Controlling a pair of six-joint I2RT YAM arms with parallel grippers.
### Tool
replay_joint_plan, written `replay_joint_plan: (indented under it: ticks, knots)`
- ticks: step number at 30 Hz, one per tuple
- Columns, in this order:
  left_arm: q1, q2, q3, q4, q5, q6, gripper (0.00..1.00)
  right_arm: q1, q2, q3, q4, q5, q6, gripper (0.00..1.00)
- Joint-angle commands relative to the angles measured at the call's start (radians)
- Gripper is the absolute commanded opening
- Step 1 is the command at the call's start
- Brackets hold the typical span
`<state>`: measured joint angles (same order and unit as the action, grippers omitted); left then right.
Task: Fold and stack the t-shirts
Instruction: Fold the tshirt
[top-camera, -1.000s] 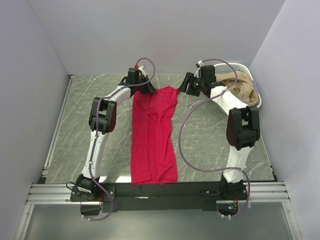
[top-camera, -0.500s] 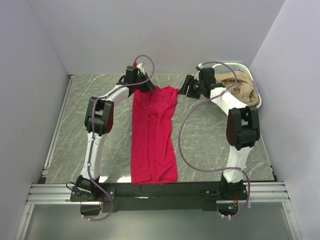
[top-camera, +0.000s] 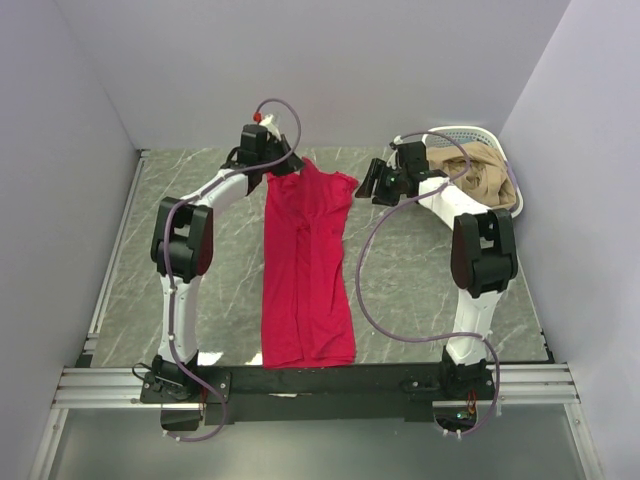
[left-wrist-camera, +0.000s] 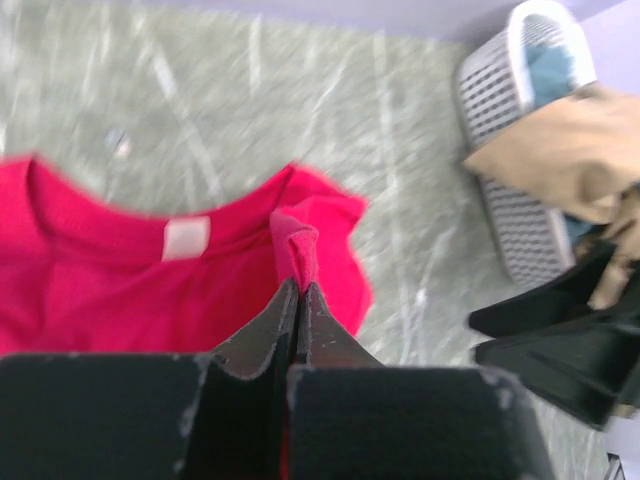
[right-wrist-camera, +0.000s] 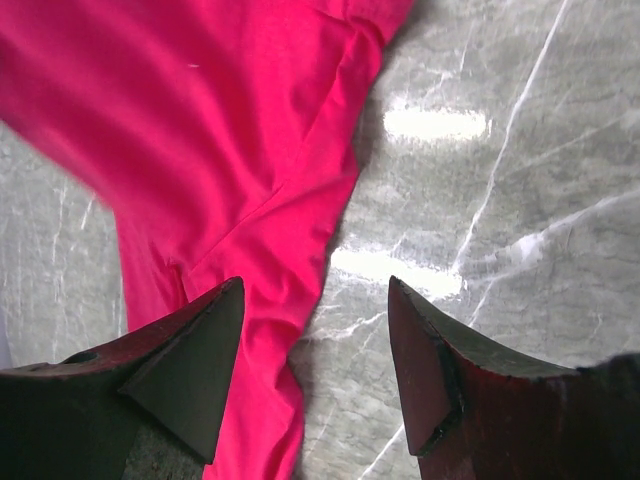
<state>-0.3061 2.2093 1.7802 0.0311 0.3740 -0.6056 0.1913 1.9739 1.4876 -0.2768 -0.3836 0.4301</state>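
Observation:
A crimson-red t-shirt lies folded into a long strip down the middle of the marble table, its hem at the near edge. My left gripper is shut on a pinch of cloth at the shirt's far end and holds that corner raised. The white neck label shows just to its left. My right gripper hovers open just right of the shirt's far end. Its fingertips straddle the shirt's edge and bare table, gripping nothing.
A white lattice basket stands in the far right corner. Tan cloth spills over its rim, and something blue lies inside it. Pale walls close in the table on three sides. Bare marble flanks the shirt.
My left gripper has moved toward the back wall and upward, pulling the shirt's far end into a peak. Its elbow has swung left. The right gripper has shifted slightly nearer and stays open.

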Motion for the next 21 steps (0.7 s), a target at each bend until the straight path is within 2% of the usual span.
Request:
replay_joint_plan:
  ticks: [1,10,15,19,21]
  knots:
    - [0.013,-0.037,-0.080,0.021,-0.040,-0.025,0.01,-0.006,0.000,0.020,-0.015,-0.009,0.001,0.66]
    - [0.027,-0.065,-0.189,0.036,-0.069,-0.034,0.01,-0.007,0.025,0.036,-0.009,0.029,0.022,0.66]
    - [0.035,-0.072,-0.231,0.061,-0.084,-0.045,0.01,-0.006,0.123,0.146,0.004,0.039,0.052,0.66]
    - [0.039,-0.053,-0.197,0.049,-0.084,-0.031,0.01,-0.006,0.213,0.282,-0.036,0.022,0.067,0.65]
    - [0.048,-0.022,-0.154,0.040,-0.066,-0.026,0.04,-0.003,0.232,0.286,-0.035,-0.006,0.068,0.65]
